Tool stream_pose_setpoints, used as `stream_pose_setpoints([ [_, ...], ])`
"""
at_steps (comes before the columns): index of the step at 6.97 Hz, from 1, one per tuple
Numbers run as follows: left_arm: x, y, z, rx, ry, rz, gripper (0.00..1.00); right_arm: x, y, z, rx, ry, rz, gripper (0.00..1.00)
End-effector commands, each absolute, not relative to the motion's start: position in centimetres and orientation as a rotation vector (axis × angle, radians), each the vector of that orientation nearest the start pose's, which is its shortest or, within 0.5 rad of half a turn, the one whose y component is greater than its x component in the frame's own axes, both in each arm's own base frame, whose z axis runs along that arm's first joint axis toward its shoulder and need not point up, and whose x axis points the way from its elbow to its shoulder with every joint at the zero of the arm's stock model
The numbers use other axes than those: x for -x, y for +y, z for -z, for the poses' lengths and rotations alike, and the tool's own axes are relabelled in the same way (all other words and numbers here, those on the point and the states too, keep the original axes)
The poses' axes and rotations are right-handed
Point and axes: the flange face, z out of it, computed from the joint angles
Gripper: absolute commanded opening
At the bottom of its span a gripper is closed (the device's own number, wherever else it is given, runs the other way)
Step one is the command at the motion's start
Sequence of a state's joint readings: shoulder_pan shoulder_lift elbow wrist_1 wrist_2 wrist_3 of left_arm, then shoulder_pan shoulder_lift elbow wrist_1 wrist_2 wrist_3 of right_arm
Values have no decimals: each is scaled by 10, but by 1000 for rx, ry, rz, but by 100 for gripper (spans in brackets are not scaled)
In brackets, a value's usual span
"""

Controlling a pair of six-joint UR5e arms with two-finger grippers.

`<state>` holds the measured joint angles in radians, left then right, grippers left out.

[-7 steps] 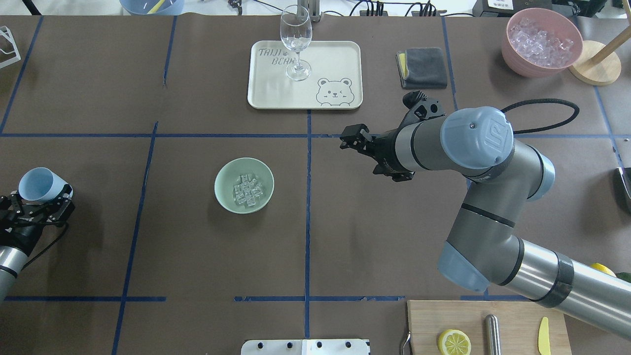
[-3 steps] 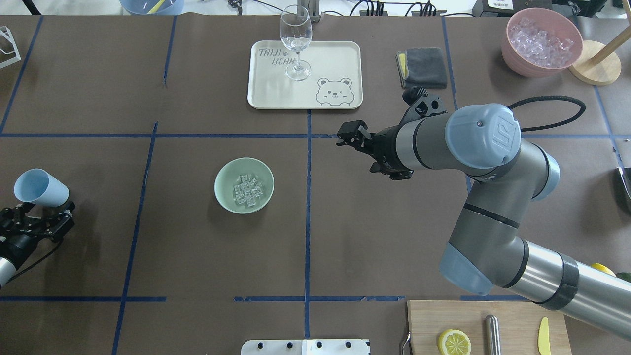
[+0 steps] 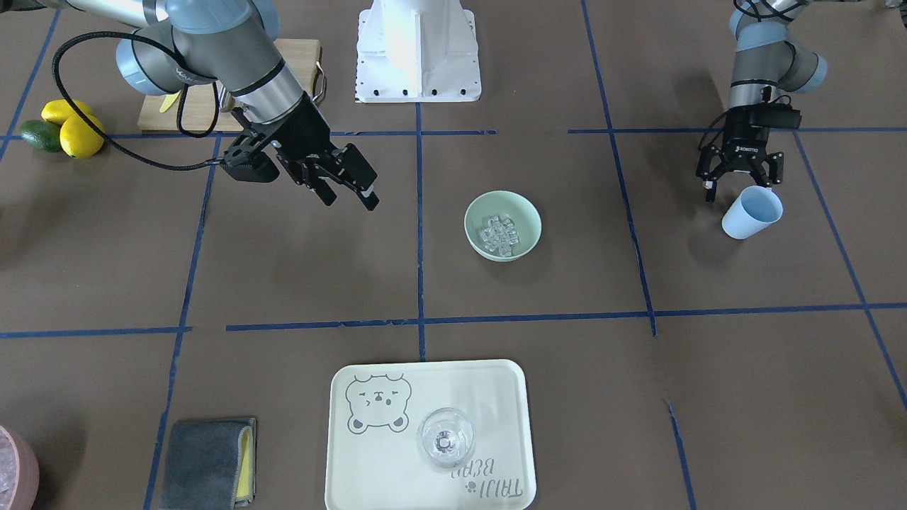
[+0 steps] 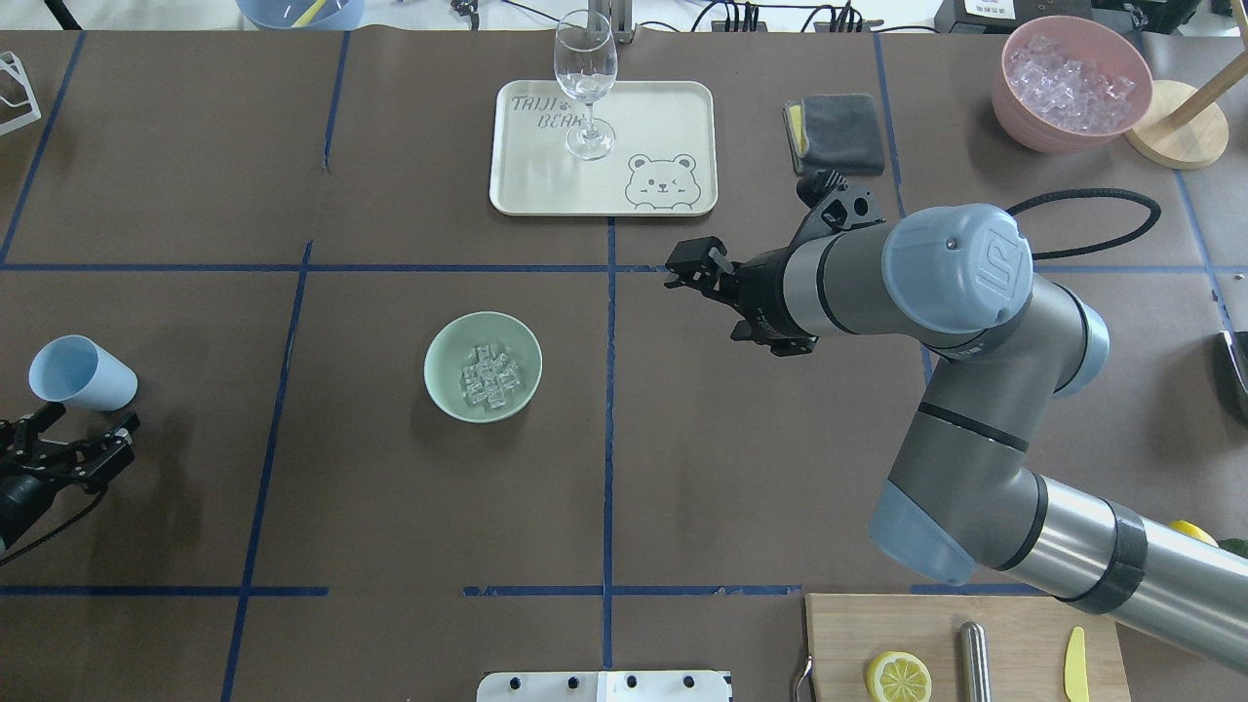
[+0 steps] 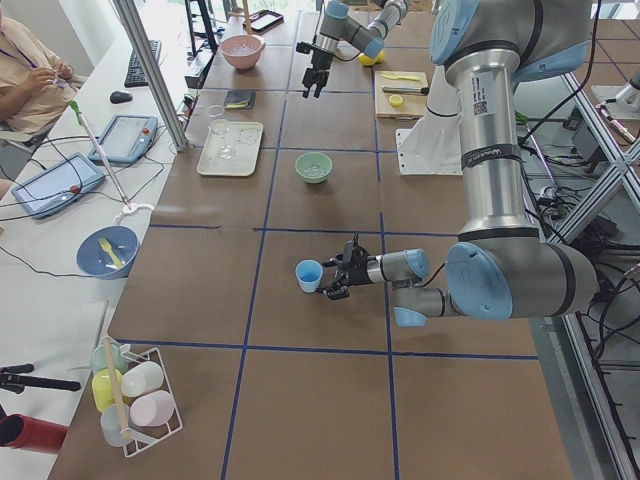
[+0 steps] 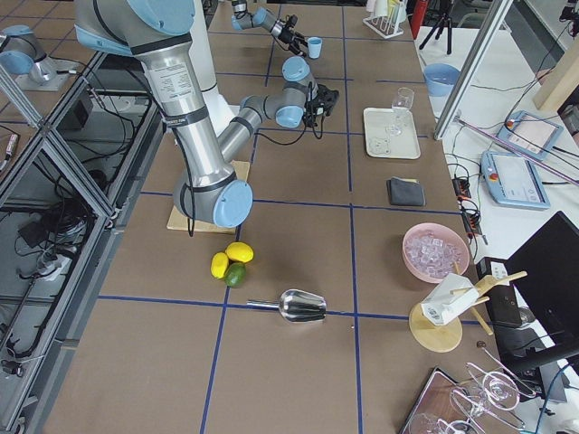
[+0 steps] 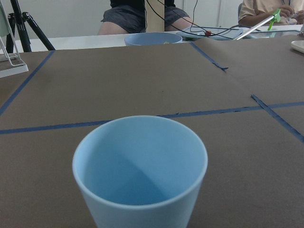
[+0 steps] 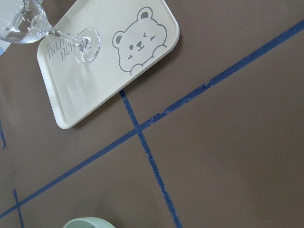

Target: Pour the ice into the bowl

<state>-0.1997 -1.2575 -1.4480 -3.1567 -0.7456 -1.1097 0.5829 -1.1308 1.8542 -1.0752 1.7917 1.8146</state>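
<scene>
The mint-green bowl [image 4: 441,343] stands left of the table's middle and holds the cluster of clear ice [image 4: 489,374]; it also shows in the front view [image 3: 525,215] with the ice [image 3: 499,234]. A light blue cup [image 4: 80,371] stands upright and empty at the far left, filling the left wrist view [image 7: 140,171]. My left gripper [image 4: 86,435] is open, a little in front of the cup and apart from it. My right gripper [image 4: 688,272] is open and empty, hanging over the table right of the bowl, but left of it in the front view [image 3: 352,194].
A cream bear tray [image 4: 663,117] with a wine glass [image 4: 586,83] stands at the back. A grey cloth [image 4: 837,133] and a pink bowl of ice [image 4: 1024,117] are at the back right. A cutting board [image 4: 1014,624] with a lemon slice is at the front right.
My left gripper has let go of the blue cup and drawn back toward the robot; the cup stays standing. My right arm shifted only slightly.
</scene>
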Motion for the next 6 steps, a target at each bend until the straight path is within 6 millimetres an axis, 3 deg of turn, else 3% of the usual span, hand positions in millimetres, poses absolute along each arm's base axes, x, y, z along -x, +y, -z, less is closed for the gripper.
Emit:
stream_pose_setpoints([
  [1,-253,-250,-684,-996,788,176,100,441,-423,-229,-13,-1246,-584,100],
  [2,-234,-238,-692,-965,798,64,100,440,-424,-228,-16,-1248,-583,100],
  [4,-173,-220,-698,-938,878,-65,100,440,-424,-229,-16,-1246,-582,100],
  [6,-159,-216,-704,-905,869,-161,100,443,-422,-229,-11,-1242,-582,100],
])
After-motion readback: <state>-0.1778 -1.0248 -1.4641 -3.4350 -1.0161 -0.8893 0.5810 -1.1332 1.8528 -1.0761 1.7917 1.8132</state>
